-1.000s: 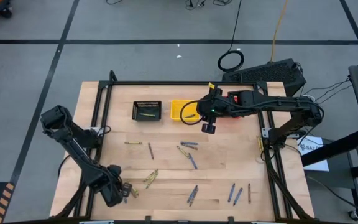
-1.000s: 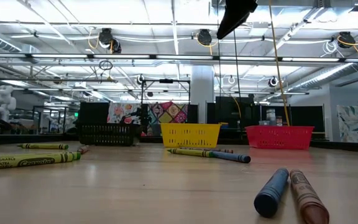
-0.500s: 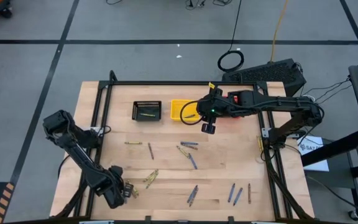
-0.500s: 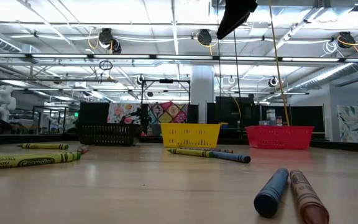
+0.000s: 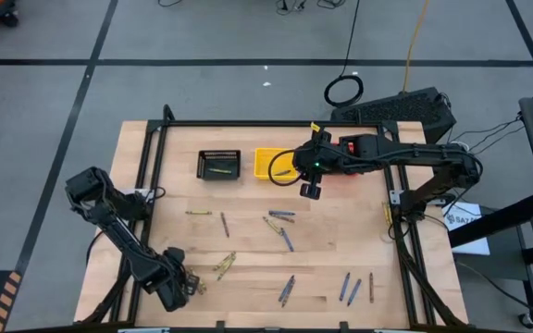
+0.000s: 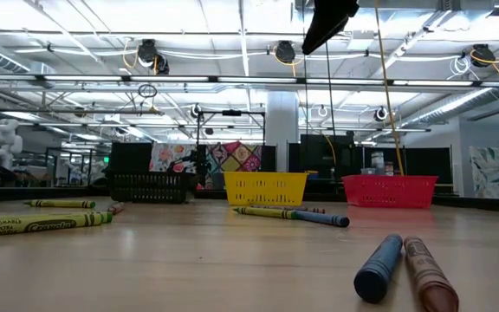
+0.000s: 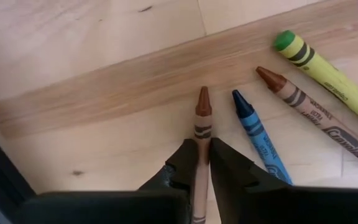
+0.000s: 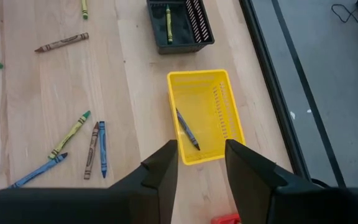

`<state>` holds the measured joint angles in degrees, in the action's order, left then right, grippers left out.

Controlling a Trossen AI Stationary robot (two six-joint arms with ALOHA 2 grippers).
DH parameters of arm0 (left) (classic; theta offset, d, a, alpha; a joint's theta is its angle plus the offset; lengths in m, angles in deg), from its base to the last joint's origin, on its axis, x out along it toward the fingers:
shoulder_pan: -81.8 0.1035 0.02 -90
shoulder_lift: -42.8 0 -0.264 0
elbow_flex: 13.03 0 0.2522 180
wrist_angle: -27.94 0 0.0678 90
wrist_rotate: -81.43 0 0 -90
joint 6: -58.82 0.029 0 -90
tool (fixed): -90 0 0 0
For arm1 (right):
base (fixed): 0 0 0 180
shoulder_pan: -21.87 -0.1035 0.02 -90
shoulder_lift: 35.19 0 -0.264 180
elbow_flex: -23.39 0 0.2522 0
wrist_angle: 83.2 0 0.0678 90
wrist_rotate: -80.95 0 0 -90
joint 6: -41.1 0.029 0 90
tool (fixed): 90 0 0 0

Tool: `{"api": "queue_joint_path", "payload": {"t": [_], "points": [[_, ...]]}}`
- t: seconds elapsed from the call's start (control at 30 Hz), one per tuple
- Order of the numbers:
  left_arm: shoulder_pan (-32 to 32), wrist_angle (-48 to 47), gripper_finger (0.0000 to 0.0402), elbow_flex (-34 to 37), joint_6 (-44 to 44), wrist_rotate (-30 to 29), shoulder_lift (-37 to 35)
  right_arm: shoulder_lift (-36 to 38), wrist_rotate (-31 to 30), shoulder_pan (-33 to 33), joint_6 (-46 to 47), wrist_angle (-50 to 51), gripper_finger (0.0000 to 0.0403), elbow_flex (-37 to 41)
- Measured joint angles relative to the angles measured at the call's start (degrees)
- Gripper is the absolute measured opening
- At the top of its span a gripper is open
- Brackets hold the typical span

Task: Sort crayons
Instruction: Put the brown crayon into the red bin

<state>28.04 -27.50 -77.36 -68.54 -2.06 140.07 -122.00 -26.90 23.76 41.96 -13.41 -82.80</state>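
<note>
At the lower left of the high view I have the left hand [image 5: 185, 282] down at the desk [image 5: 248, 199], and its wrist view shows the two fingers clamped on a brown crayon [image 7: 201, 134] that lies flat on the wood, with a blue crayon [image 7: 257, 134] just beside it. Moving right, the black basket [image 5: 218, 165] at the upper middle holds an olive crayon [image 8: 168, 23], and the yellow basket [image 5: 272, 163] next to it holds a blue one [image 8: 187, 130]. The right hand [image 5: 309, 190] hangs above the desk just right of the yellow basket, fingers apart and empty. The red basket [image 6: 388, 191] shows best in the low view; I cannot tell what is in it. I judge the sort barely begun: two crayons are binned, while the loose crayons [image 5: 283, 232] lie scattered across the middle and lower right. The desk is pale wooden planks inside a dark frame, standing on a grey floor crossed by dark tape lines; the low view shows a hall with ceiling lights and patterned panels behind.
</note>
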Motion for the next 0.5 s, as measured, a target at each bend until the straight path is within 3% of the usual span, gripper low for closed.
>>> {"api": "queue_joint_path", "payload": {"t": [0.17,0.5], "points": [[-0.2,-0.7,0.0009,0.0,3.2,-0.1,0.3,0.0,0.0,0.0,0.0,0.0,0.0121,0.0],[-0.4,-2.3,0.0003,-1.9,7.0,-0.2,0.6,0.0,0.1,0.0,0.0,0.0,0.0121,0.0]]}}
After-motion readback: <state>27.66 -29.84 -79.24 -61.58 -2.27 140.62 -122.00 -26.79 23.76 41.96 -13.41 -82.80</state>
